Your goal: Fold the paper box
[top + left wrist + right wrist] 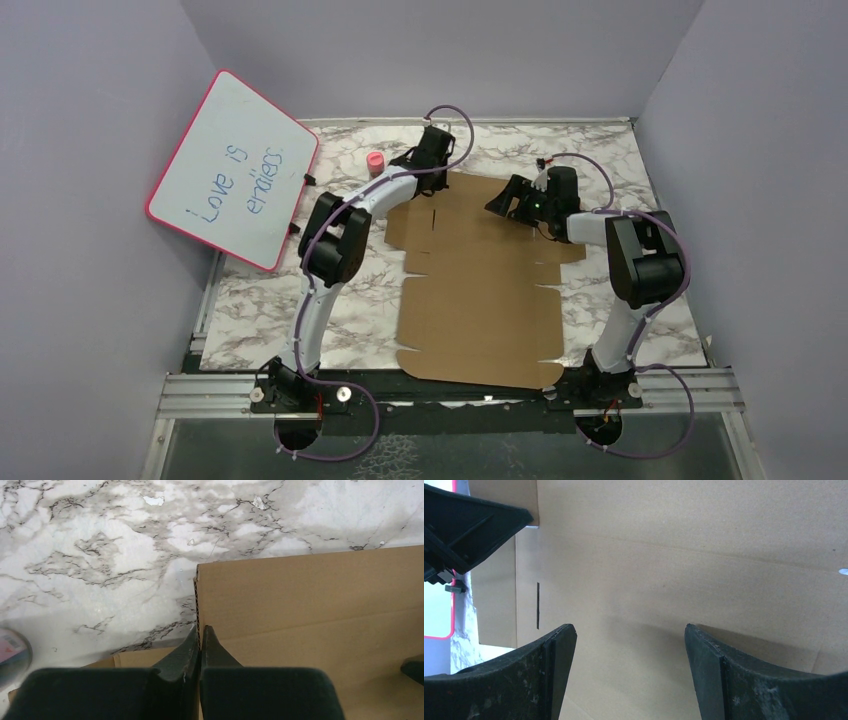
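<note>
Left of the overhead frame: pink-framed whiteboard [235,165] propped against the wall, no part in the job. Mid-frame, flat on the marbled white surface [260,300]: large brown die-cut corrugated cardboard sheet, the paper box [480,300], not yet folded, long axis from bottom of frame to top.

At its upper left corner: left arm's fingers [200,634], pressed together and right at the sheet's corrugated edge. In the left wrist view, that edge seen end-on, straight up from the tips, cardboard to its right, bare marble to its left.

Further right, over the upper right part of the sheet: right arm's fingers [630,635], spread wide, nothing between them. Below them plain cardboard, with a short slit [537,605] toward the left of that view.

Judged from this: probably a lift and fold of the far panel next, hinging on a crease across the short axis. Left fingers on the corner already; right ones nearer the opposite side, gripping nothing yet.
</note>
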Robot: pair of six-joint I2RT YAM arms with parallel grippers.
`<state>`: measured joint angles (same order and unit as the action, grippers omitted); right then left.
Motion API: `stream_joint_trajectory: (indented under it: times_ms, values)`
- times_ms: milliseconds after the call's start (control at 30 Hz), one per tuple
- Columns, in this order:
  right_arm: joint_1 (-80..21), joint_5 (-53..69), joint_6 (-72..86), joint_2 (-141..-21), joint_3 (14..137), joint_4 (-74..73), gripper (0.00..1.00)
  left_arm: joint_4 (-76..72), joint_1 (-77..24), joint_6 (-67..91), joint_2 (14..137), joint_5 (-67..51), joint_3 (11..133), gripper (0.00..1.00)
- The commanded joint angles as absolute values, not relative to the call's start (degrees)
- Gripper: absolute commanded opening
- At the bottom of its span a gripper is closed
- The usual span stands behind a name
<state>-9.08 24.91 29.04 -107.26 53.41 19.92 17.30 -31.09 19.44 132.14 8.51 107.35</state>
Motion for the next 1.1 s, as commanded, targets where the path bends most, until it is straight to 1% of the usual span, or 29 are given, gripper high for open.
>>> stream_joint_trajectory:
  times_ms: [0,67,200,333,400,500,700,900,1067]
  values:
    - [-10.1,23.0,28.4,-108.2,53.9,16.3,0.85,19.1,-31.6,17.3,131.8,11.6,110.3,0.08]
    - [-10.2,22.9,28.4,-107.6,54.2,16.0,0.86,19.2,-31.6,17.5,130.8,10.7,110.1,0.22]
    - [-10.1,23.3,28.6,-105.7,54.2,15.7,0.86,19.3,-31.4,17.8,127.9,8.5,108.9,0.42]
    - [-10.2,23.9,28.8,-102.9,53.6,15.3,0.86,19.1,-30.8,18.9,123.1,6.6,105.6,0.53]
    - [-10.1,24.0,28.7,-101.1,52.7,14.8,0.86,18.6,-30.6,19.4,120.4,5.9,103.1,0.61]
    - [-10.1,24.4,28.5,-97.9,50.3,14.8,0.86,18.3,-30.6,20.6,116.3,4.2,98.3,0.7]
    - [-10.9,28.0,29.1,-93.1,43.3,16.3,0.86,13.4,-30.6,24.6,104.5,0.1,80.4,0.76]
    - [-12.6,31.2,30.3,-90.2,37.4,18.6,0.86,7.7,-30.3,30.0,93.1,-5.1,63.6,0.78]
    - [-14.4,31.3,30.7,-87.8,34.3,20.1,0.86,2.5,-29.5,35.6,85.9,-8.6,51.8,0.79]
